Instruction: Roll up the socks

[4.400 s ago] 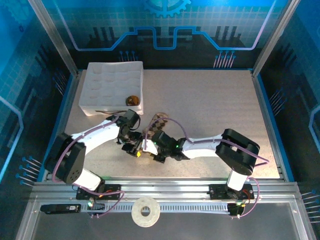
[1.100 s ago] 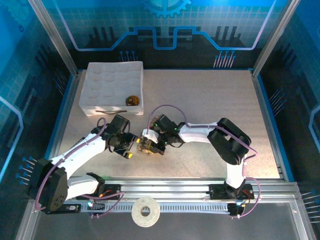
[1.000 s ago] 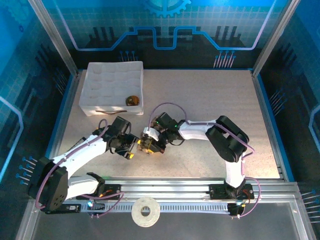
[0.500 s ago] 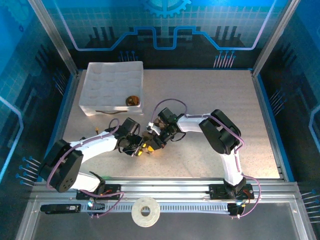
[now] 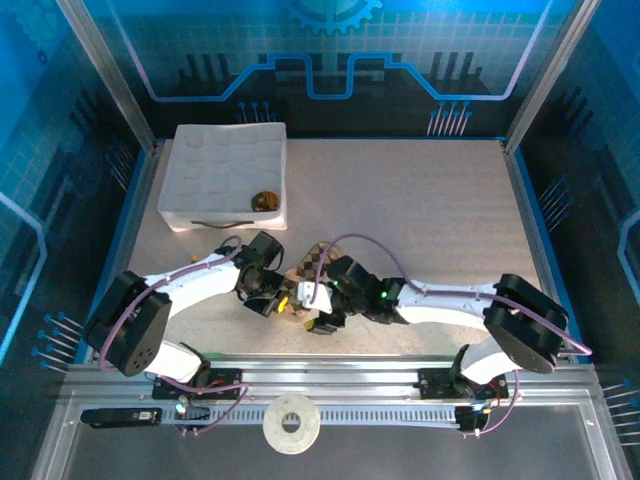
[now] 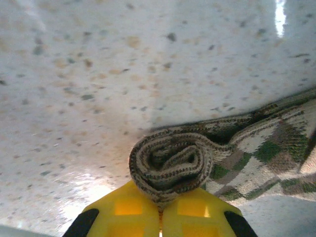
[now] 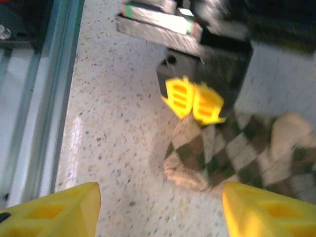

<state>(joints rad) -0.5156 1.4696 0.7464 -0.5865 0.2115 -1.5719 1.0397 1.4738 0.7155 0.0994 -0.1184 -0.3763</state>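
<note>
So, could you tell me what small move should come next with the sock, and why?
Probably the left gripper should twist to wind the coil further: it is shut on that rolled end of the tan argyle sock, the rest lies flat on the table, and the right gripper hangs open nearby.

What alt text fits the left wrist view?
The left gripper, yellow jaws shut, pinches the rolled-up end of the tan argyle sock at bottom centre. The unrolled rest of the sock trails off to the right across the speckled table.
</note>
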